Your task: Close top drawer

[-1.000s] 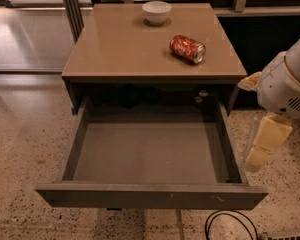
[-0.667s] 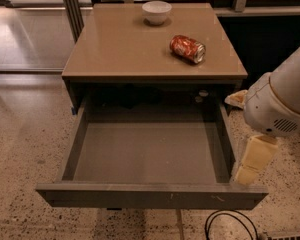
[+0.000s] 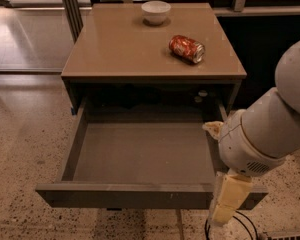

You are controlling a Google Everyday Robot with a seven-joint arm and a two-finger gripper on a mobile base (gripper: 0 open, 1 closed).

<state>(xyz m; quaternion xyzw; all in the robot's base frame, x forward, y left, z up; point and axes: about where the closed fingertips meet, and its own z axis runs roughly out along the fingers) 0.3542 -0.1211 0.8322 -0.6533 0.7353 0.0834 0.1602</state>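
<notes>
Standing pulled wide open, the wide, shallow dark-grey top drawer (image 3: 140, 154) fills the centre — the cream-coloured gripper (image 3: 224, 211) hangs at five o'clock, by its front right corner (open or closed, I cannot tell).

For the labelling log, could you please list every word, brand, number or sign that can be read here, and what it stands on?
No text here can be read.
Red can, lying on its side on the table top: pale print, too blurred to read.
White bowl, open top drawer, and tool at the drawer's front right corner: no markings visible.
</notes>
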